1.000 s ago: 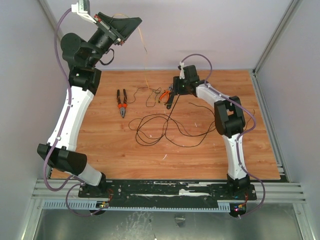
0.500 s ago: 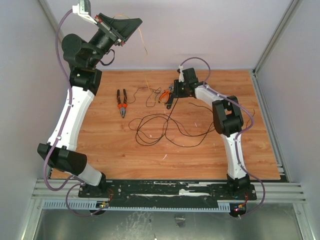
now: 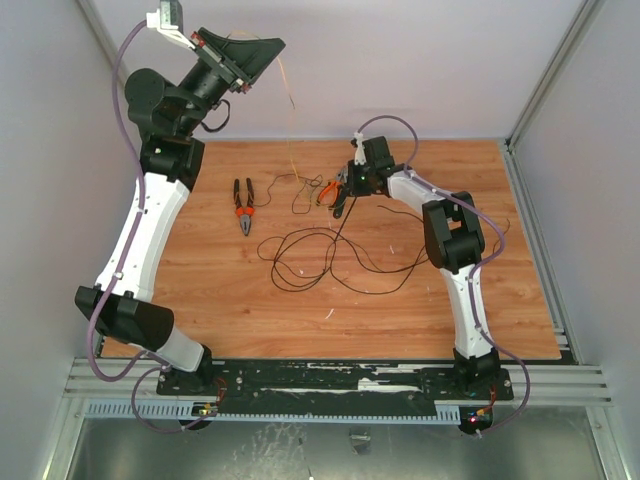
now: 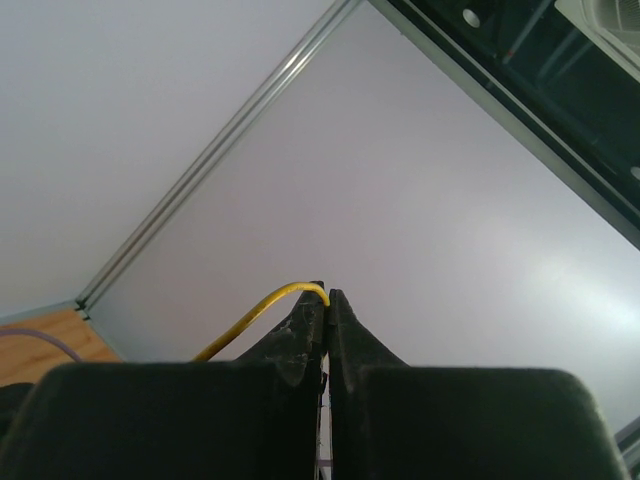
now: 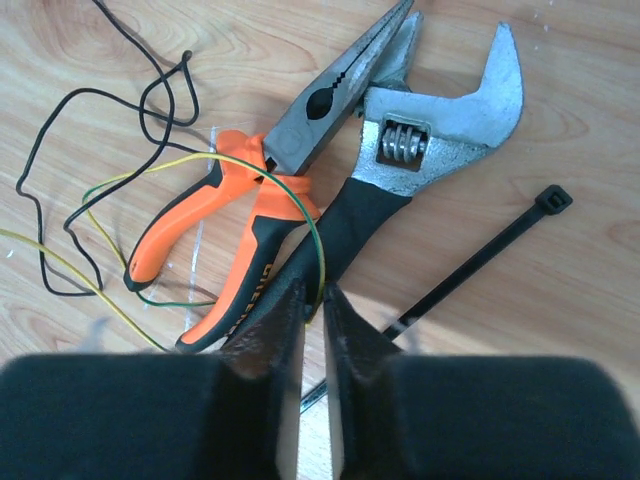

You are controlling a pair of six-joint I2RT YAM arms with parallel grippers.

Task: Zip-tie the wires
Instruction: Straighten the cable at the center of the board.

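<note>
The black wires (image 3: 310, 255) lie in loose loops mid-table; one end shows in the right wrist view (image 5: 95, 95). The zip tie (image 5: 480, 258) lies flat on the wood beside an adjustable wrench (image 5: 430, 140) and orange pliers (image 5: 225, 225). My left gripper (image 3: 276, 46) is raised high at the back left, shut (image 4: 328, 296) on a thin yellow wire (image 3: 291, 120) that hangs down to the table. My right gripper (image 3: 340, 205) hovers low over the pliers and wrench. Its jaws (image 5: 313, 292) stand a narrow gap apart, and the yellow-green wire (image 5: 318, 240) runs in between the tips.
A second pair of pliers (image 3: 243, 206) lies at the back left of the wooden table (image 3: 420, 310). Grey walls close in the back and both sides. A metal rail (image 3: 330, 385) runs along the near edge.
My right gripper has shifted slightly left and toward the front over the pliers and wrench. The left arm stays raised with the yellow wire.
</note>
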